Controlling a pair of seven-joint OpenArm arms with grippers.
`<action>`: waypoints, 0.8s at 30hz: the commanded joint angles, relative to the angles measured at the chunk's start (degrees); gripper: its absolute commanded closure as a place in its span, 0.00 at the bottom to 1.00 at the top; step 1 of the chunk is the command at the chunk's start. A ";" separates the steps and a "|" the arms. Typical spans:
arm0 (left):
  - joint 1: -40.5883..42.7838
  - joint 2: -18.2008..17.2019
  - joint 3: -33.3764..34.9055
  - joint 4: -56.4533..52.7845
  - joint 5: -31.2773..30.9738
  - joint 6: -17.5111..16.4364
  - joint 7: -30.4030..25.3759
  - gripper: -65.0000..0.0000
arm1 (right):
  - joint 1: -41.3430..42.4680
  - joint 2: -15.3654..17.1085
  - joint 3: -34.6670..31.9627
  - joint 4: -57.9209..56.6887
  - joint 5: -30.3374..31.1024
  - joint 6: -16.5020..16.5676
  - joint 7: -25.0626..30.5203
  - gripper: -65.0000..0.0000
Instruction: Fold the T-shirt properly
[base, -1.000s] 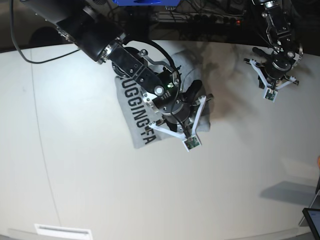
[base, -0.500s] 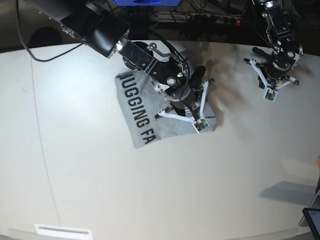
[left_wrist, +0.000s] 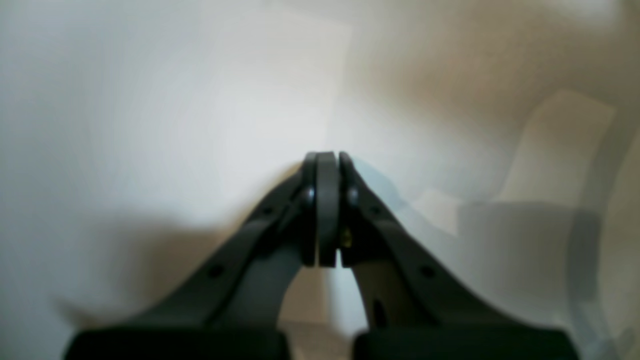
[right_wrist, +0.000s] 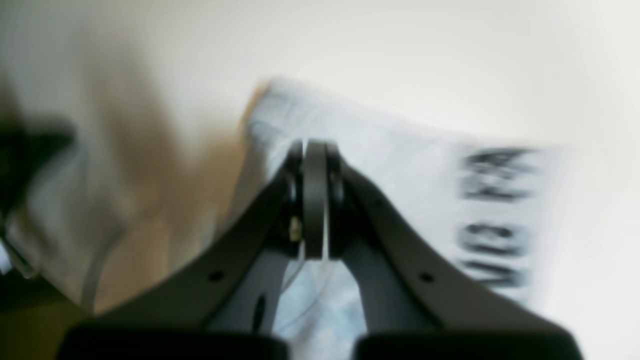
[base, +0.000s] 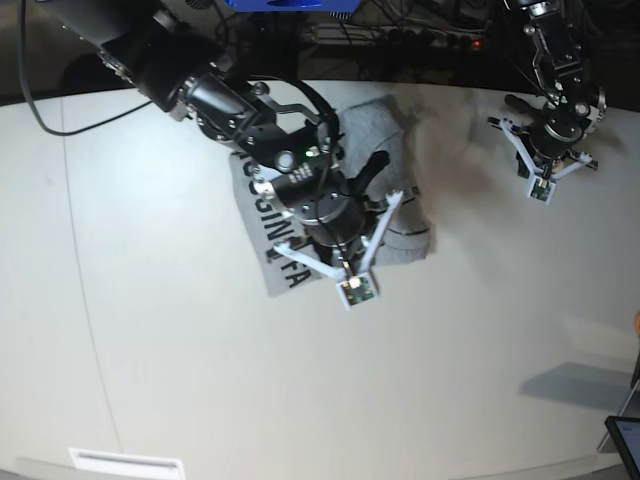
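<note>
T-shirt sits folded into a compact block on the far-centre of the table, lettering strip along its left edge, a rumpled ridge on the far-right corner.

Step in hand, as I read it: lifting the empty right arm clear of the folded stack. To do it well: keep the tips well off the cloth so the top layer doesn't drag and skew the fold. That lumpy far-right corner looks like it needs tucking before calling it done.

Right gripper: jaws fully together, nothing clamped between them. In its wrist view the tips lie over the grey fabric just inside the shirt's edge, with the black letters off to one side. The tips are well above the cloth; the picture is blurred.

Left gripper: also fully closed and empty, parked at the far right, well apart from the shirt, over bare table.
</note>
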 joint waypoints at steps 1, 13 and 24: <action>0.17 -0.61 -0.01 0.88 0.70 -0.47 0.21 1.00 | -0.58 0.96 1.17 2.60 0.23 0.08 0.39 1.00; 11.78 -5.98 6.41 5.89 0.70 -0.47 -4.54 1.00 | -13.24 7.99 17.96 5.76 0.32 0.08 4.35 1.00; 14.59 -4.13 13.80 14.86 0.61 -0.47 -7.62 1.00 | -14.47 8.17 31.94 3.57 0.23 0.08 6.02 1.00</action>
